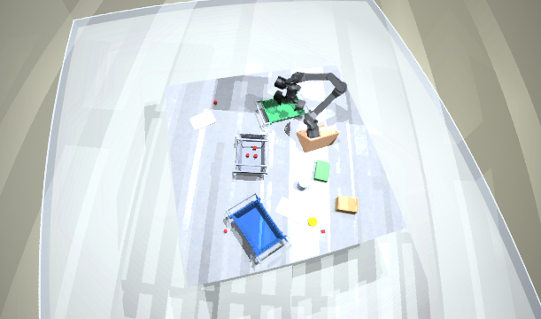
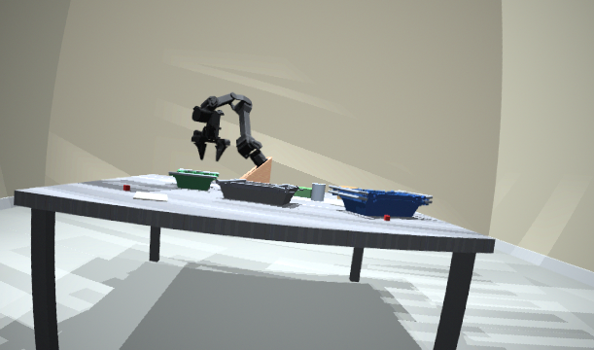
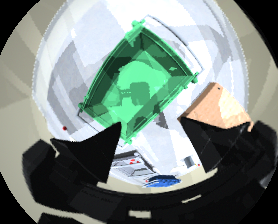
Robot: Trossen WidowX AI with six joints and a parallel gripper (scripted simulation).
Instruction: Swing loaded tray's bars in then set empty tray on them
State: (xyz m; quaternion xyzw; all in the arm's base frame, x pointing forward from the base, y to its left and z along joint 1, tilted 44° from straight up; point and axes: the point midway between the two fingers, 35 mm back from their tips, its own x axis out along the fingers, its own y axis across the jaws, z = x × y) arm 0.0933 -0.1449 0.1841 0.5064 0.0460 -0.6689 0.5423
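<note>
Loaded tray (image 1: 251, 175) (image 2: 258, 192) (image 3: 121, 165) mid-bench, bars across top. Green tray (image 1: 282, 111) (image 2: 194, 181) (image 3: 168, 106) near far edge; gripper (image 1: 289, 103) (image 2: 210, 158) (image 3: 151, 121) above, open, holding nothing.

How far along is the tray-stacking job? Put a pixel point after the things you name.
Done, it seems: both bars (image 1: 251, 166) lie across the grey tray (image 1: 238, 155) (image 2: 258, 193) (image 3: 125, 168) holding red blocks (image 1: 255, 156) (image 3: 133, 161).
In hand: nothing gripped; the open gripper (image 1: 289, 102) (image 2: 209, 159) (image 3: 151, 121) hangs above the empty green tray (image 1: 281, 116) (image 2: 194, 182) (image 3: 140, 82).
Left: lifting that tray, still on the table, levelling it on the bars, releasing.

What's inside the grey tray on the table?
Inside the grey tray, three small red blocks show on its floor. The bars near its ends could cover thin strips; the outside view hides its inside.
</note>
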